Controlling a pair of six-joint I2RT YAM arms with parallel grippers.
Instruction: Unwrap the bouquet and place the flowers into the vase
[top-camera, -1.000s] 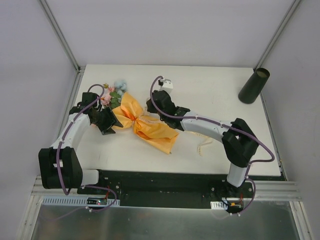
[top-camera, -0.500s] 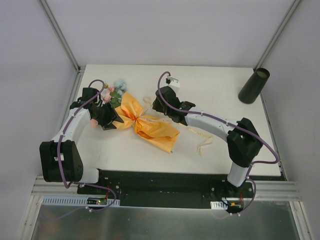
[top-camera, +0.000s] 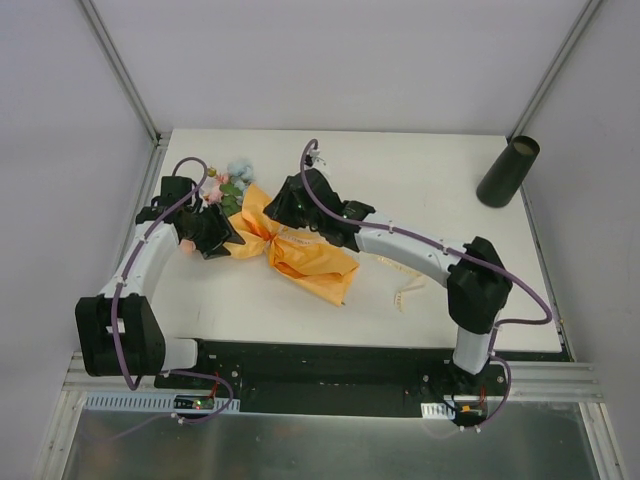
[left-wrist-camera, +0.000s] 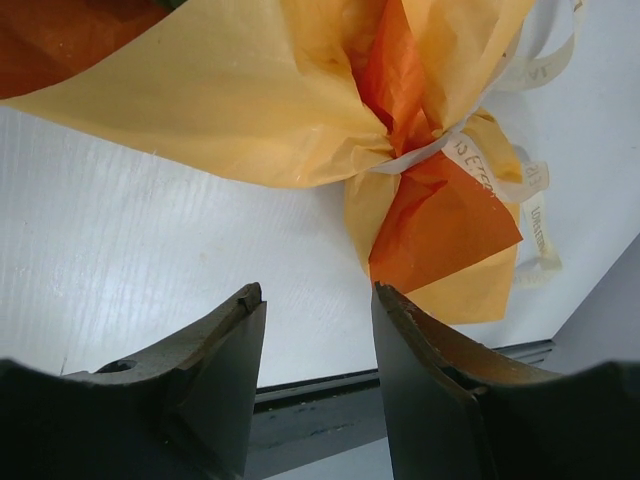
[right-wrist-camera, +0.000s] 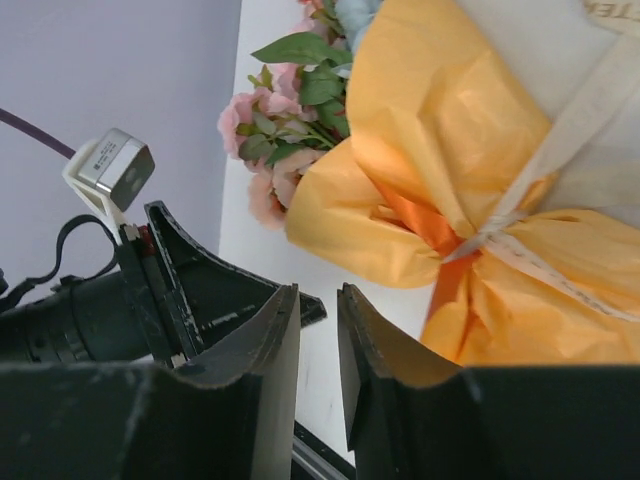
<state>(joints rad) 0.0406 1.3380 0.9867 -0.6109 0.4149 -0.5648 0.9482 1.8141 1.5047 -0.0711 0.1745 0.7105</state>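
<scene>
Since the bouquet (top-camera: 292, 248) lies diagonally with its ribbon knot (right-wrist-camera: 497, 222) between them, the right gripper (right-wrist-camera: 318, 292) is barely parted, the left gripper (left-wrist-camera: 315, 295) half-open, both empty.

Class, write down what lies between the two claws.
The bouquet, in its orange wrapping, lies between the left claw and the right claw. The top view shows this.

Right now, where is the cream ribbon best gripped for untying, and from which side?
Probably the loose ribbon strand beyond the bouquet's knot, approached from the right end effector's side: there it runs off the orange paper, so a pinch takes ribbon alone.
</scene>
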